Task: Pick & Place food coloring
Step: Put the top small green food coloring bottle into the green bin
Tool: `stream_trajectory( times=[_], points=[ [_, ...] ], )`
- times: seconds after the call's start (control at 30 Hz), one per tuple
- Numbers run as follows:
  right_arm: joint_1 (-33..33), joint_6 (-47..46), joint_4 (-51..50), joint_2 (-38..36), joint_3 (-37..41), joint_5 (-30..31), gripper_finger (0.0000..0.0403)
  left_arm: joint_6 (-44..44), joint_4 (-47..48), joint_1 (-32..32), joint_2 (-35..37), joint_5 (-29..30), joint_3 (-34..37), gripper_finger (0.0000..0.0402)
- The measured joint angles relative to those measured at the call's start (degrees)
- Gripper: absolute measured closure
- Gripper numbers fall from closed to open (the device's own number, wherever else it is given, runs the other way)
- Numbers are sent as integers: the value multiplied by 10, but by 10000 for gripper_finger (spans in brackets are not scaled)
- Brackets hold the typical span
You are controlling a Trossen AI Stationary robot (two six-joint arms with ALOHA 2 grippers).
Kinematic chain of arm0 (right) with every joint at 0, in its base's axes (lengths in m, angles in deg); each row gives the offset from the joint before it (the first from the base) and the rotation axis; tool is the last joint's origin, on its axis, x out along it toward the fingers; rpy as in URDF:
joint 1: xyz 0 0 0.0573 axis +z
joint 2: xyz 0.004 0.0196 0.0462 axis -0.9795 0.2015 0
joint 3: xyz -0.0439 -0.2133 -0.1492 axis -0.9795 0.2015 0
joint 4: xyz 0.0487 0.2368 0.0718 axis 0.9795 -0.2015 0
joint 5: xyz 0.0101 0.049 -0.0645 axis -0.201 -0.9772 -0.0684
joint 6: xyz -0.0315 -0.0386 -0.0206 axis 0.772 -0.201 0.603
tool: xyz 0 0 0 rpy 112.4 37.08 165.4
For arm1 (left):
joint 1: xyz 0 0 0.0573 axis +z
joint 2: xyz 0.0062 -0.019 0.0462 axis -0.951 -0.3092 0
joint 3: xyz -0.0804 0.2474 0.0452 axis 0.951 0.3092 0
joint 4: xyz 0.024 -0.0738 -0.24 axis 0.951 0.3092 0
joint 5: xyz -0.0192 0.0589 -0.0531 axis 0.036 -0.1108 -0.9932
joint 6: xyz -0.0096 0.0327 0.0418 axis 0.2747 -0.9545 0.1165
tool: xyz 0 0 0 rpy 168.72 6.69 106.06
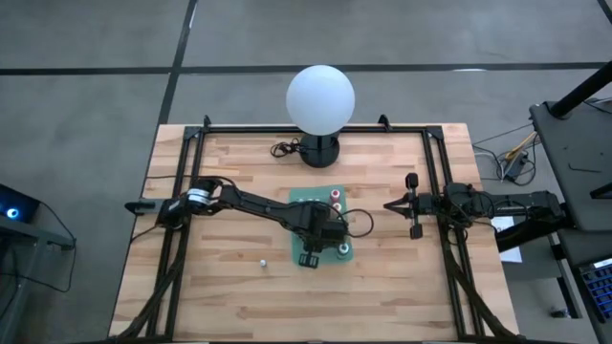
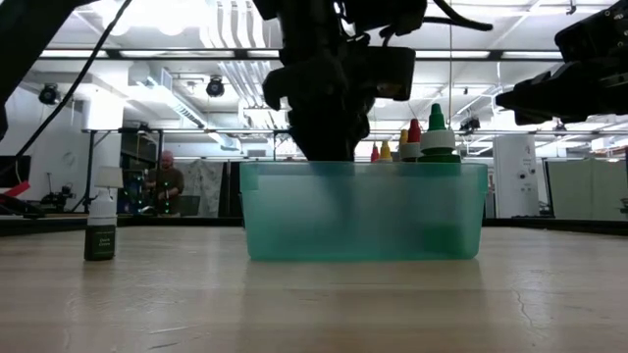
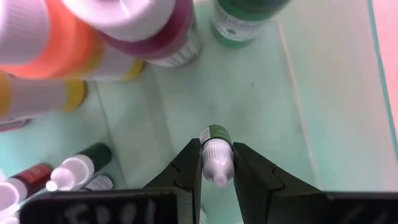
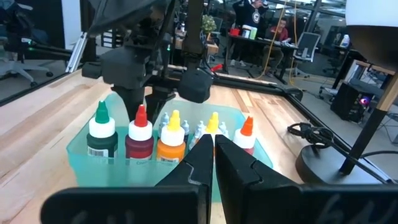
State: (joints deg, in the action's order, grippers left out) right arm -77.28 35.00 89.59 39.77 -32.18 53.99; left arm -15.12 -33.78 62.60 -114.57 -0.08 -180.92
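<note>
— Bottles [image 4: 137, 140] everywhere in that green bin [image 2: 363, 211], do you see? Five big ones with coloured tips stand in a row along one side: green, red, yellow-orange, yellow, orange.

— Yes, and smaller white-capped ones crowd behind them. Where is the left pincer [image 3: 217, 171]?

— Down inside the bin. Its two dark fingers [image 3: 186, 165] are clamped on a small bottle [image 3: 216, 155] with a whitish cap and dark green body, cap pointing back toward the wrist. It hangs over a bare patch of the bin's floor, apart from the rest.

— And the one out on the surface [image 2: 294, 304]?

— A lone small bottle [image 2: 100, 227] stands upright on the wood, well apart from the bin, on the left arm's side. From above it shows as a white dot [image 1: 263, 260].

— The right pincer [image 4: 214, 158]?

— Waiting near the right edge of the surface, well clear of the bin, fingers pressed together with nothing between them.

— That big white globe lamp [image 1: 320, 96]?

— At the far edge, behind the bin, its cord coiled beside the base.
</note>
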Motion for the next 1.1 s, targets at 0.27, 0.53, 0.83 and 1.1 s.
stream_trajectory(
  times=[0.27,0.53,0.83,1.1],
  points=[
    [0,0,0,0,0,0,394,0,-7,-1,4,0,4,353],
    [0,-1,0,0,0,0,394,0,-25,-1,4,0,22,353],
    [0,0,-1,0,0,1,394,0,-31,-1,4,-1,31,353],
    [0,-1,-1,0,0,1,394,-3,-37,-1,4,-7,35,353]
  ],
)
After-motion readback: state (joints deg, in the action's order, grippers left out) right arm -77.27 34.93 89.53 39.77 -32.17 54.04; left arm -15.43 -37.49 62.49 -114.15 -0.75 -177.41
